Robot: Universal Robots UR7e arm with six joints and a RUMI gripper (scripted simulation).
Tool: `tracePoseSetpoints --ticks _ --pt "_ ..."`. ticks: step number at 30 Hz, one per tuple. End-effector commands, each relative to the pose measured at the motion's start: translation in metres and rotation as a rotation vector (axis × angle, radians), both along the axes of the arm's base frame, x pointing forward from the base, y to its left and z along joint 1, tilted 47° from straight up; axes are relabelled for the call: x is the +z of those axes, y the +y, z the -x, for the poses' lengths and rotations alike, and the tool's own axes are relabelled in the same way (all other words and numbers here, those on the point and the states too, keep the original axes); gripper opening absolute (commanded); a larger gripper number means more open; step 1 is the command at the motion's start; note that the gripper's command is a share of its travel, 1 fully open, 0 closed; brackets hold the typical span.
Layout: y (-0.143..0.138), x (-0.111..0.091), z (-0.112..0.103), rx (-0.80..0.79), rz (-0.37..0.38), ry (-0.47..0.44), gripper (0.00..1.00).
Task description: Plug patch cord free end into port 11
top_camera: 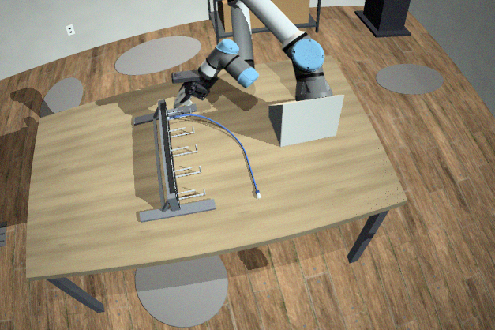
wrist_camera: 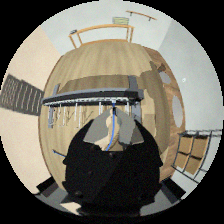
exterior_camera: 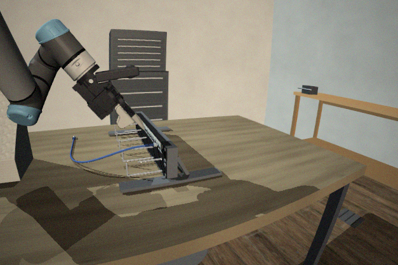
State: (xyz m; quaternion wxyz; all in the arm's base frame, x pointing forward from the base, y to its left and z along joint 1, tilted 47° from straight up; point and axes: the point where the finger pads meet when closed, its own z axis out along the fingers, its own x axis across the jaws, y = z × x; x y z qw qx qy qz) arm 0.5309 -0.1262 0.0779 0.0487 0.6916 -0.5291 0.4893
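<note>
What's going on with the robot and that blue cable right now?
Tool shut, holding nothing, down by the rack. Cable's free plug lying loose on the table, far from the tool. Nothing blocking it.
</note>
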Motion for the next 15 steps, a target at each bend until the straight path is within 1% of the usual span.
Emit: tracePoseSetpoints --ticks 1,15 --pt "-0.0049 -0.0027 -0.0077 0.004 0.002 -0.006 0.0" --pt "-0.0044 -0.0035 -0.0071 0.005 0.002 -0.005 0.0"
